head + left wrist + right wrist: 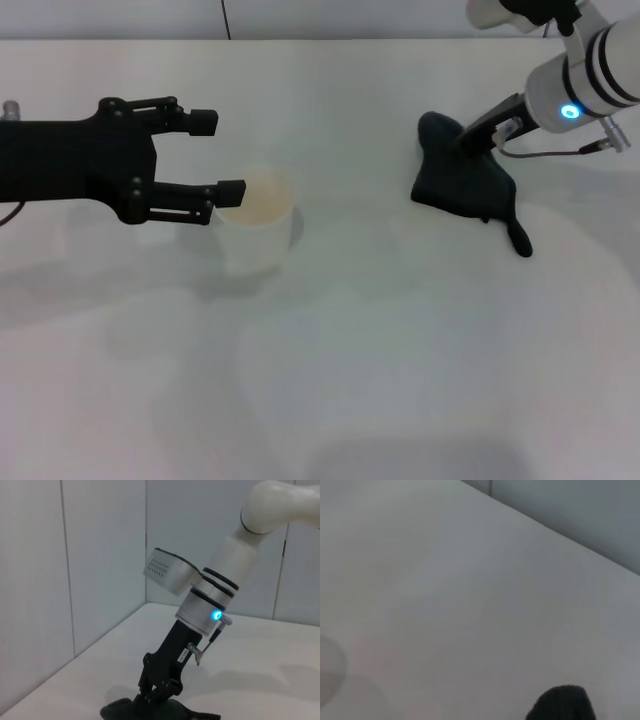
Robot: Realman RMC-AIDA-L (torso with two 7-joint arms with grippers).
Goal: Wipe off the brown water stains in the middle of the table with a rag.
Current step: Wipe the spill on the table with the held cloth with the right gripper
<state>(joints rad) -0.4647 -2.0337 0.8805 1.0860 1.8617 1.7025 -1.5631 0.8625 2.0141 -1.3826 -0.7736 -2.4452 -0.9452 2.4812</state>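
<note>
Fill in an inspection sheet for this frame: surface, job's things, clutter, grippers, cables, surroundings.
Surface: white table, faint sheen.
Job's things: black rag lies crumpled on the robot's right, thin tail trailing toward the near side; no brown stains seen on the tabletop.
Clutter: white paper cup with tan inside, upright, left of centre.
Grippers: left gripper hovers beside the cup, jaws open, holding nothing; right gripper is down on the rag, jaws' state unclear.
Cables: thin lead at the right wrist.
Surroundings: plain grey wall panels.
</note>
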